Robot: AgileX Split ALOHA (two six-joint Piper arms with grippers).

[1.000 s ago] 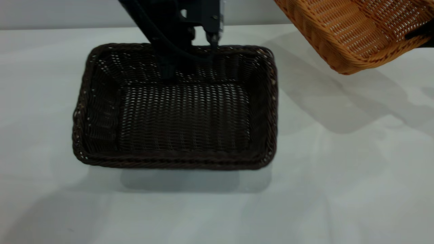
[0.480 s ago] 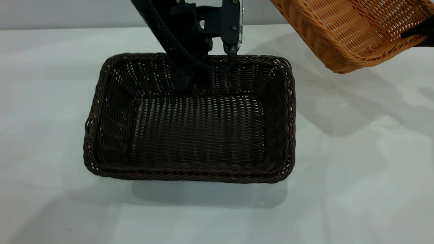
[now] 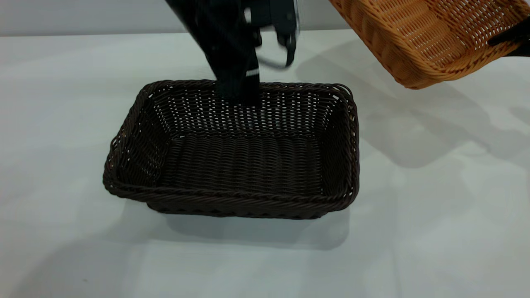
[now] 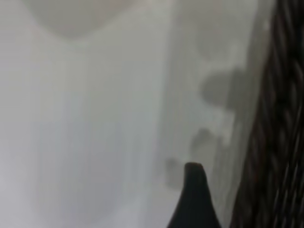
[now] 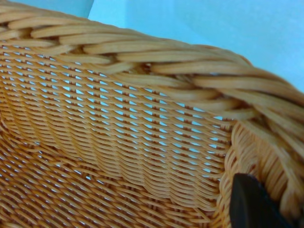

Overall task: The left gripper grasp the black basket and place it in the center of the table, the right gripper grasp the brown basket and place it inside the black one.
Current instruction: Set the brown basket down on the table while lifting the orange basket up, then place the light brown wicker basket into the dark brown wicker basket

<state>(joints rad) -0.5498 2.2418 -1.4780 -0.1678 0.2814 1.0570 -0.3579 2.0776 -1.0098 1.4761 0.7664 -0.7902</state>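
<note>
Exterior view: black basket [image 3: 240, 165] sits centered, left gripper [image 3: 265, 62] spread empty at twelve o'clock, right gripper [image 3: 511, 41] clamps brown basket [image 3: 426, 37] aloft, unplaced.

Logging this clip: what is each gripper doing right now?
Left gripper: open, above the dark woven wicker basket's far rim, holding nothing.
Right gripper: shut on the raised orange-brown wicker basket.

Setting: a bare robot test bench, consistent with a lab. Evidence: a wide, plain white-grey table [image 3: 434, 231] fills the view, backed at 12 o'clock by a blank grey wall [image 3: 83, 16]. A black robot arm [image 3: 227, 45] descends from 12 o'clock. Only props present: two wicker baskets, black basket [image 3: 232, 198] at centre, brown basket [image 3: 426, 37] at 2 o'clock.
</note>
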